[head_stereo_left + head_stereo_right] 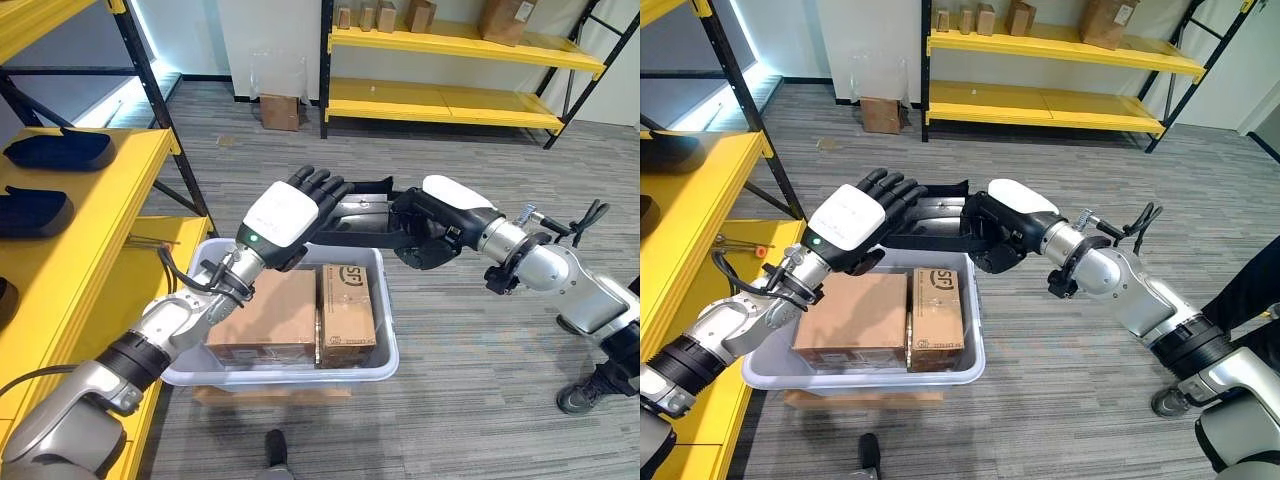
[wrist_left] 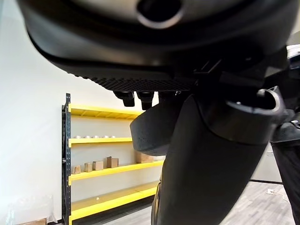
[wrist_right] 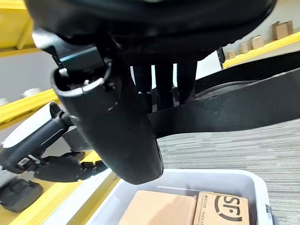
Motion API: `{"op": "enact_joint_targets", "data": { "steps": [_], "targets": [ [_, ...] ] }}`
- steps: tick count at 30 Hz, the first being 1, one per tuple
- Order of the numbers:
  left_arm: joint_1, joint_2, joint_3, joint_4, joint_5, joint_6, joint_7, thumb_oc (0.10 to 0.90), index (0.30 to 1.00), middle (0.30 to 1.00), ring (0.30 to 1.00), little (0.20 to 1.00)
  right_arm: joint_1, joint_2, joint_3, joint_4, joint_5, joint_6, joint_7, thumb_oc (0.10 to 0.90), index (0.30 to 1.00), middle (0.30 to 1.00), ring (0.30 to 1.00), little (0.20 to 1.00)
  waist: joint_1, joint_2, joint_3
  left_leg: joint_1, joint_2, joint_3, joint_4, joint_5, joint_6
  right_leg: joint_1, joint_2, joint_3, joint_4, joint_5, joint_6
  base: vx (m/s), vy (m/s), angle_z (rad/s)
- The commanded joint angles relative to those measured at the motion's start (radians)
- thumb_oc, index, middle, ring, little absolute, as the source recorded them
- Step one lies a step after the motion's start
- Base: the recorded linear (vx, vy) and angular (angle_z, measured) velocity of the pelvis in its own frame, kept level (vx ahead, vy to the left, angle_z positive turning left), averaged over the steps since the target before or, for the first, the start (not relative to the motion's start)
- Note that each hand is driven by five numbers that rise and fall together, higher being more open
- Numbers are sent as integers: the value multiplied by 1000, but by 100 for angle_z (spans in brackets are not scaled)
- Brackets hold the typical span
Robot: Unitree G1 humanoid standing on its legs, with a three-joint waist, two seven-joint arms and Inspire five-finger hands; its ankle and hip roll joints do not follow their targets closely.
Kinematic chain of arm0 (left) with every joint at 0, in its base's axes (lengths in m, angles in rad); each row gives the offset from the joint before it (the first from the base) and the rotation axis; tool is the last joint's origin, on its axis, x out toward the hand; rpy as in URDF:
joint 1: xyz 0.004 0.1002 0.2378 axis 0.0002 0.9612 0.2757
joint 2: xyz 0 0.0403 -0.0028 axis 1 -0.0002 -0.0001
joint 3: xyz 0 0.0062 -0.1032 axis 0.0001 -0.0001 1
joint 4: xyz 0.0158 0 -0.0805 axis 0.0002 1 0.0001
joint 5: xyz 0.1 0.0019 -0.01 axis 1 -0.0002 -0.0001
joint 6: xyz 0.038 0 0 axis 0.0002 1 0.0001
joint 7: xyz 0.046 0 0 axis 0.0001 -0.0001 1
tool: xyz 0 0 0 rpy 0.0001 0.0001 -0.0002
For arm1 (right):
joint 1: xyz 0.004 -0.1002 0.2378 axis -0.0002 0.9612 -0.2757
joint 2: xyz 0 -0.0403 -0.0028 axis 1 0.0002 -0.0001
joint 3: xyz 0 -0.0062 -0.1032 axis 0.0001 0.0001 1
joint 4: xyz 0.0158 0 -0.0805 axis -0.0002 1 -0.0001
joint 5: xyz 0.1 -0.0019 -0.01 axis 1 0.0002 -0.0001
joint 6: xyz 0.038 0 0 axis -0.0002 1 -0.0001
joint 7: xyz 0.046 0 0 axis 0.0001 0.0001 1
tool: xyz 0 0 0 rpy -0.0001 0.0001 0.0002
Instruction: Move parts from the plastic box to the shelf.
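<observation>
Yellow shelf point(image 1: 90, 200) along the frame's left edge, dark parts point(image 1: 55, 148) already lying on it. Lower centre: plastic box point(image 1: 385, 340) on the floor, two cardboard cartons point(image 1: 270, 318) still inside.

Above the box, mid-frame, a long black part point(image 1: 350, 222) hangs between both hands. Left robot hand point(image 1: 285, 220) at its left end, fingers open, not yet gripping it. Right robot hand point(image 1: 425, 228) at the right end, fingers wrapped on the part, gripping.

Risk, as I judge it: the part is long and spans both hands; if one arm leads on the swing toward the shelf, it could twist out of a grip or knock the shelf upright point(image 1: 170, 130).

Right wrist view shows the fingers point(image 3: 164, 82) lying over the black part with the box and cartons below. Left wrist view adds the far yellow rack point(image 2: 103, 171) with small boxes.
</observation>
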Motion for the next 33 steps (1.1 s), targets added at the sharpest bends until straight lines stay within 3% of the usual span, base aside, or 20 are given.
{"op": "enact_joint_targets", "data": {
  "steps": [1, 9, 18, 27, 28, 30, 33],
  "targets": [
    [-35, -1, 56, 31, 2, 17, 96, 900, 1000, 1000, 1000, 1000, -190, 34, -60, -58, 121, -122, -87, 400, 300, 300, 300, 300, 6, -4, -164, 0, 141, 20, 43, -38, -93, 23, 5, -34, -2, 21, 11, 0, 0, 0],
    [-25, -17, 91, 35, 3, 34, 128, 900, 1000, 1000, 1000, 1000, -168, 29, -95, -123, 155, -134, -93, 400, 300, 300, 300, 300, 3, -2, -169, -1, 144, 21, 42, -37, -95, 21, 6, -31, -2, 21, 10, 0, 0, 0],
    [8, 22, 146, -13, 13, 39, 151, 900, 1000, 1000, 1000, 1000, -143, 4, -123, -199, 200, -154, -76, 400, 300, 300, 300, 300, 2, -1, -173, -4, 147, 25, 44, -37, -97, 19, 6, -26, -2, 18, 11, 0, 0, 0],
    [-10, 42, 123, -10, 26, 37, 145, 900, 1000, 1000, 1000, 1000, -155, -6, -113, -229, 216, -161, -71, 400, 300, 300, 300, 300, -1, 3, -173, -5, 146, 24, 48, -38, -98, 20, 6, -25, -2, 19, 10, 0, 0, 0],
    [-13, 42, 119, -7, 24, 37, 144, 594, 572, 572, 572, 572, -159, -8, -111, -233, 216, -161, -72, 400, 300, 300, 300, 300, -1, 3, -173, -5, 146, 24, 48, -38, -98, 20, 6, -25, -2, 19, 10, 0, 0, 0],
    [-19, 40, 110, -4, 25, 33, 142, 400, 300, 300, 300, 300, -162, -10, -111, -234, 215, -163, -74, 400, 300, 300, 300, 300, -2, 3, -172, -6, 146, 23, 49, -38, -98, 20, 6, -26, -2, 18, 9, 0, 0, 0],
    [-26, 31, 94, 7, 23, 30, 139, 400, 300, 300, 300, 300, -177, -11, -102, -237, 210, -166, -80, 400, 300, 300, 300, 300, -4, 3, -171, -8, 144, 22, 50, -38, -99, 21, 7, -26, -2, 19, 9, 0, 0, 0]
  ]
}}
